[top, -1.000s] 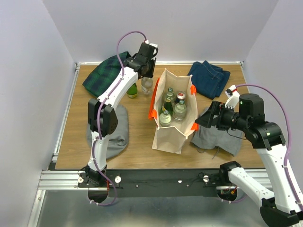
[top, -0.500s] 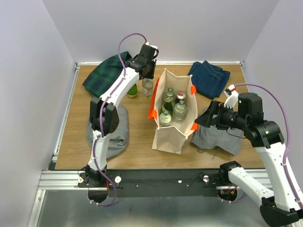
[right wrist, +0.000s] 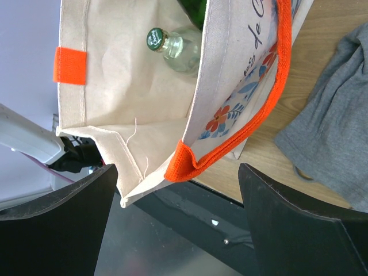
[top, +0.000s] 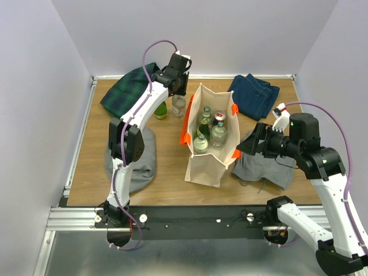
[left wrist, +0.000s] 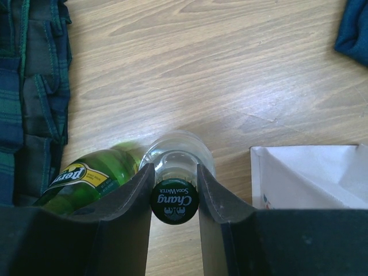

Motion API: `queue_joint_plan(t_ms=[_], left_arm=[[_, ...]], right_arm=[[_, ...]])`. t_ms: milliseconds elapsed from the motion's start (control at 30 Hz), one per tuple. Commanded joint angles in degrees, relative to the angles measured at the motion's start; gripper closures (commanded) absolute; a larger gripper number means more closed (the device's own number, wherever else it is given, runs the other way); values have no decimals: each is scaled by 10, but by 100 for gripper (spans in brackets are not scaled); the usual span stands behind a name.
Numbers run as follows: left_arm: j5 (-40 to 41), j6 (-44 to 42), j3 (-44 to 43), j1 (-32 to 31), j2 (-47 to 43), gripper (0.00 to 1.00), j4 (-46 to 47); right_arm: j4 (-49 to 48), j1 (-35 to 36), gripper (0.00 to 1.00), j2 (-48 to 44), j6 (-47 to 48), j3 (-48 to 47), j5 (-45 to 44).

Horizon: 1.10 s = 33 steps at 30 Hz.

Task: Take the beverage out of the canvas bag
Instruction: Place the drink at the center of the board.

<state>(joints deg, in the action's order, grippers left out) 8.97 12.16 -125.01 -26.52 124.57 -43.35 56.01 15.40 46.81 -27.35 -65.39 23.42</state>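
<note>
The canvas bag (top: 208, 161) stands upright mid-table with orange handles (right wrist: 261, 109) and holds several bottles (top: 210, 129). A clear beverage bottle (top: 179, 104) with a dark green cap (left wrist: 174, 201) is upright outside the bag, by its far left corner. My left gripper (left wrist: 174, 187) is shut on the bottle's neck just under the cap. A green bottle (left wrist: 86, 179) stands right beside it. My right gripper (right wrist: 178, 201) is open at the bag's near right corner, with the handle loop between its fingers but untouched. Several capped bottles show inside the bag.
A plaid cloth (top: 123, 89) lies at the far left and blue jeans (top: 254, 95) at the far right. A grey cloth (top: 141, 155) lies left of the bag and another grey cloth (top: 267, 167) under my right arm.
The left wrist has shifted very slightly. The bottle, the bag and the right arm stay where they were.
</note>
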Motion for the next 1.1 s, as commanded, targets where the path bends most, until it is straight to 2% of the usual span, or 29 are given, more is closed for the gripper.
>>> queue_joint_plan(t_ms=[0, 1067], left_arm=[[-14, 7, -21, 9, -9, 100, 55], [-42, 23, -3, 31, 7, 100, 43]], right_arm=[[-5, 2, 6, -7, 7, 4, -7], [-7, 2, 6, -7, 5, 7, -7]])
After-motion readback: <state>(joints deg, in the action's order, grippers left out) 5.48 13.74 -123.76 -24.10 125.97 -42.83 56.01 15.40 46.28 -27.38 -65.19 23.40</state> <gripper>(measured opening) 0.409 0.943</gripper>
